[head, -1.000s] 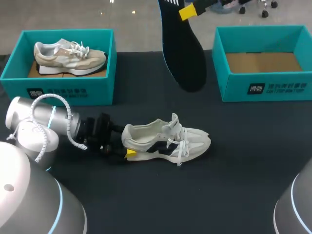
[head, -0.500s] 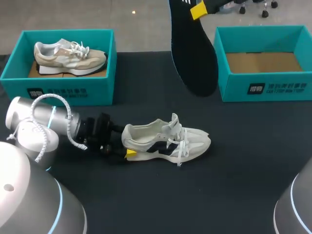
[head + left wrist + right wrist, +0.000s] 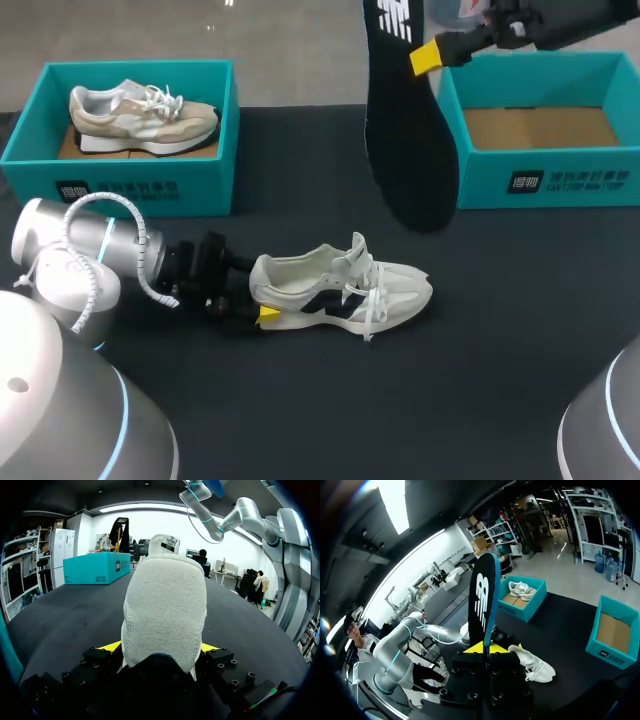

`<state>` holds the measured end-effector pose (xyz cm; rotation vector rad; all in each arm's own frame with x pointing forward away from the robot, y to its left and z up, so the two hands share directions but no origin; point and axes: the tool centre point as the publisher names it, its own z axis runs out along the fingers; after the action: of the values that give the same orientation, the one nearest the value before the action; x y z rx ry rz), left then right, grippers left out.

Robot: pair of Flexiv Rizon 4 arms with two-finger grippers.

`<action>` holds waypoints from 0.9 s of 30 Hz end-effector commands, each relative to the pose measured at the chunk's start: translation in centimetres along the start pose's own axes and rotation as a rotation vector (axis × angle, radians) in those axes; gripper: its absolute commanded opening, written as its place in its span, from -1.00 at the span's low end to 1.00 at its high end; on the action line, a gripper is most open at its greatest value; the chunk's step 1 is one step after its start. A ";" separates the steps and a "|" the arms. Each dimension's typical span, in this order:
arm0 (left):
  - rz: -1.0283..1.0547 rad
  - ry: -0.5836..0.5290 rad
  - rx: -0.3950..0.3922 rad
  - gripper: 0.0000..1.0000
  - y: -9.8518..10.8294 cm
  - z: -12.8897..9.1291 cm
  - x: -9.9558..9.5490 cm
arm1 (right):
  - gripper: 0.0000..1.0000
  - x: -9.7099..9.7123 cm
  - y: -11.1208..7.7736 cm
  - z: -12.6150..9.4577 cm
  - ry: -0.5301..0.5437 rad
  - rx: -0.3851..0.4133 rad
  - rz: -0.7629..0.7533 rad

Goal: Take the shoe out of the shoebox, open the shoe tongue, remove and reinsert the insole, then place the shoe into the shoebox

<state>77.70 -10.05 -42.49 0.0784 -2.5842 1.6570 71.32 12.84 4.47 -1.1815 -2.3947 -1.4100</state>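
Note:
A white shoe (image 3: 345, 288) with dark side marks lies on its sole on the black table, toe to the right. My left gripper (image 3: 260, 302) is at its heel, and in the left wrist view the white heel (image 3: 165, 610) stands between the two yellow fingertips (image 3: 111, 646), touched from both sides. My right gripper (image 3: 428, 55) hangs high over the table's back, shut on the side edge of a black insole (image 3: 405, 130) that dangles toe down. In the right wrist view the insole (image 3: 484, 600) rises from the gripper (image 3: 487, 647).
A teal shoebox (image 3: 120, 185) at the back left holds a beige shoe (image 3: 145, 115). A second teal shoebox (image 3: 545, 180) at the back right has only its brown cardboard floor inside. The hanging insole is just left of that box's near corner.
My right arm has carried the insole to the right, toward the right shoebox. The left arm and the white shoe have not moved.

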 end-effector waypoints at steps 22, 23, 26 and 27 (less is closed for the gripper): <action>0.008 0.026 -0.050 0.29 0.3 0.1 -0.1 | -1.00 0.0 -0.5 0.0 0.001 -0.017 0.001; 0.007 0.033 -0.062 1.00 0.3 0.1 -0.1 | -1.00 0.0 -0.5 0.0 0.001 -0.017 0.001; 0.007 0.038 -0.071 1.00 0.3 0.0 -0.1 | -1.00 0.0 -0.5 0.0 0.001 -0.017 0.001; 0.005 0.046 -0.078 1.00 0.3 0.0 -0.1 | -1.00 0.0 -0.5 0.0 0.001 -0.017 0.001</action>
<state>77.51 -9.86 -42.75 0.0392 -2.6147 1.5663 70.73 12.44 3.98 -1.1852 -2.3847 -1.4405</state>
